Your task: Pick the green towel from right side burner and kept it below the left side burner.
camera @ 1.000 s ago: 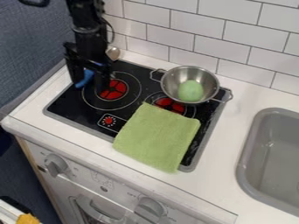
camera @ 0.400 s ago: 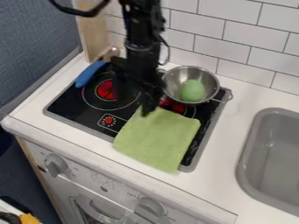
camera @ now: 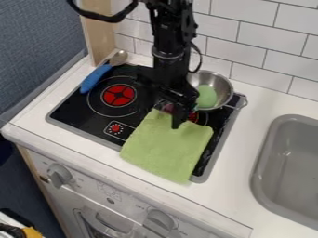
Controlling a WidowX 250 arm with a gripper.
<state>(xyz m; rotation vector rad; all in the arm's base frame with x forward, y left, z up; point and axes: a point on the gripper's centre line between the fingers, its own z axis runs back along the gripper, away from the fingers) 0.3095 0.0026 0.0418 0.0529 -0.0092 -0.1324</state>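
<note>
My open end effector (camera: 162,115) is over the upper end of a green towel (camera: 166,148) on a black cooktop (camera: 84,118).
Taking the clock from the cooktop's middle, the towel lies flat toward 5 o'clock, its lower end crossing the front rim onto the white surface (camera: 248,139). My end effector stands wide, gripping nothing. A metal pot (camera: 222,82) with a green item (camera: 206,96) inside sits at 2, a blue-handled spoon (camera: 95,78) at 11, a grey sink (camera: 266,160) at 4.
</note>
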